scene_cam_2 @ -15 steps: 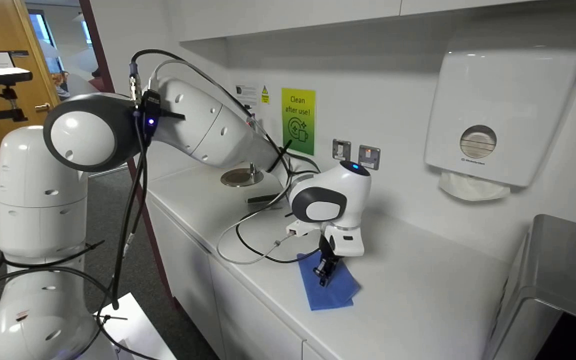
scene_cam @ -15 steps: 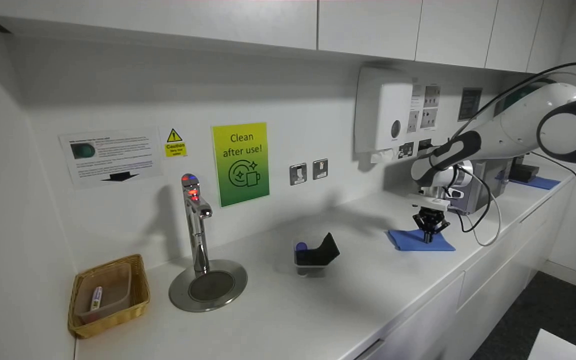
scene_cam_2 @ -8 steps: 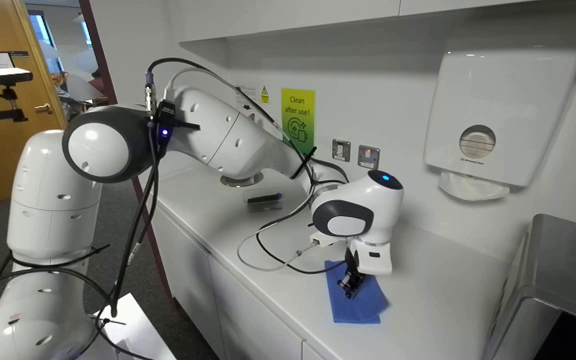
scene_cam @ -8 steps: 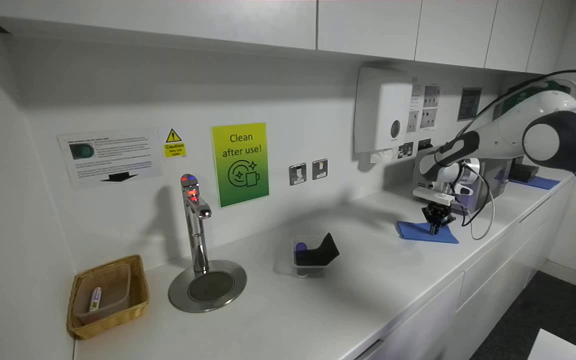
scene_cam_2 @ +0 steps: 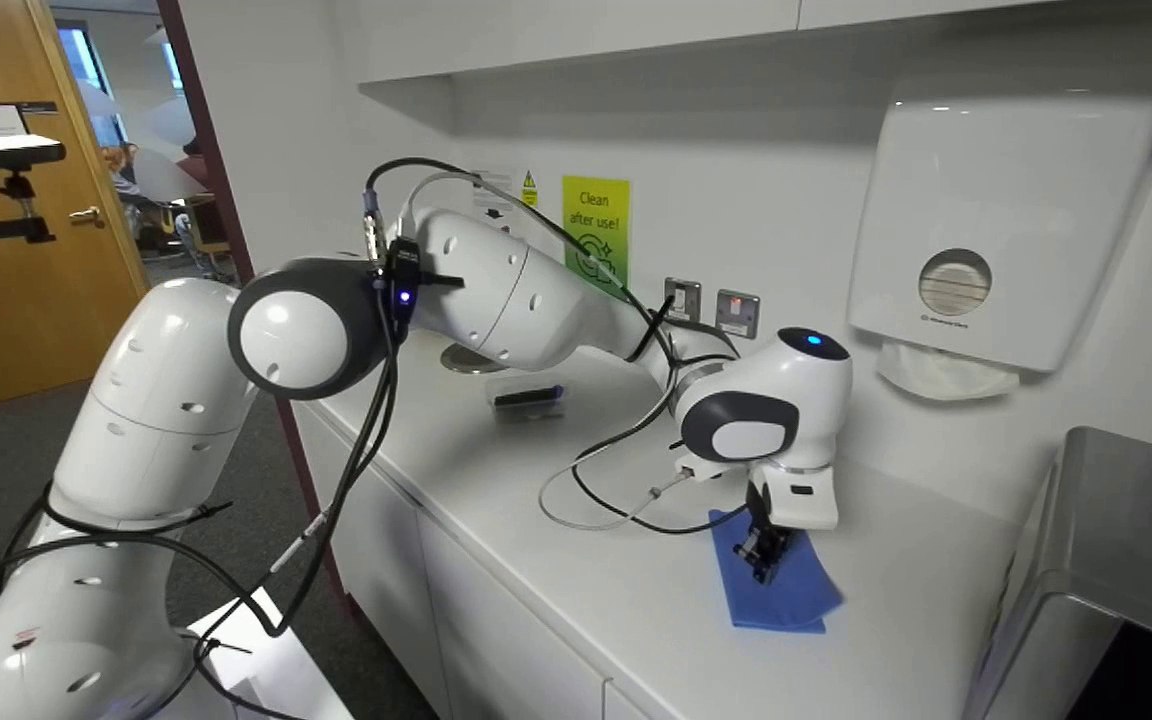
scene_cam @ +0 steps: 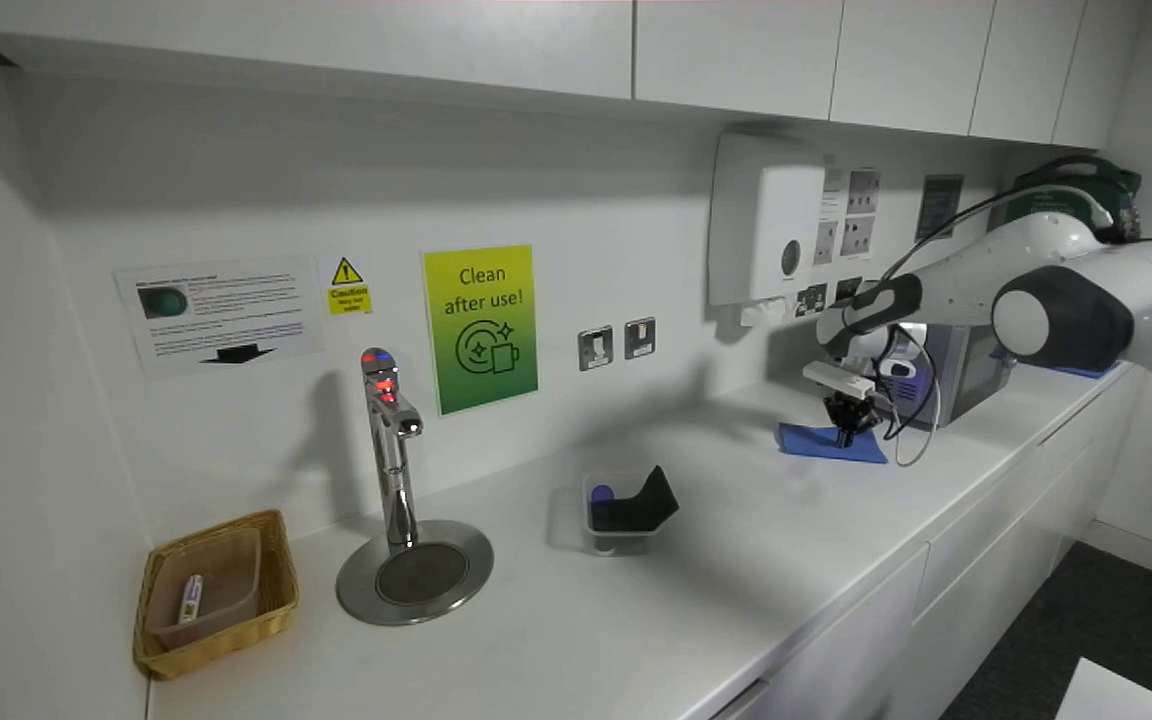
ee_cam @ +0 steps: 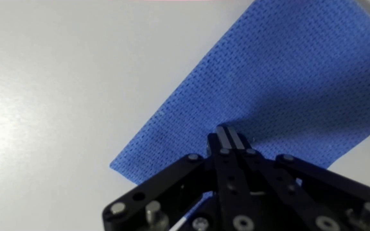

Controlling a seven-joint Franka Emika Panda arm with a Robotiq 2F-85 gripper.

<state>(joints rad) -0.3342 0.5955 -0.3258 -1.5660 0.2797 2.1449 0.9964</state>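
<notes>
Seeing a folded blue cleaning cloth (ee_cam: 287, 64) lying flat on the white tabletop (ee_cam: 59, 112) in both exterior views. Touching that cloth with the jaws of the Robotiq gripper (ee_cam: 229, 137), clenched against each other, pointing steeply downward and meeting tip to tip. Finding, in the wrist view, the cloth spreading out from the jaws toward one o'clock, with a corner pointing between eight and nine o'clock and a dark shadow (ee_cam: 316, 106) falling between two and three. Following the white Panda arm (scene_cam_2: 496, 290) up from the gripper between ten and eleven o'clock in an exterior view, with a grey cable (scene_cam_2: 654, 493) looping at ten o'clock of the jaws. Noticing, from the cloth in an exterior view, a grey box-shaped appliance (scene_cam: 976, 370) standing at two o'clock, and a paper towel dispenser (scene_cam: 761, 225) hanging on the wall (scene_cam: 576, 220) between eleven and twelve. Picking out a clear plastic container (scene_cam: 626, 534) sitting between eight and nine o'clock of the cloth, well apart, holding a black item (scene_cam: 641, 508) and a round blue shape (scene_cam: 602, 493). Spotting a chrome tap (scene_cam: 398, 490) farther off at nine o'clock, rising from a round metal drain plate (scene_cam: 423, 572). Observing a wicker basket (scene_cam: 226, 643) resting near eight o'clock of that tap, cradling a plastic tub (scene_cam: 231, 565), and a green "Clean after use!" poster (scene_cam: 483, 330) hanging at one o'clock of it.
</notes>
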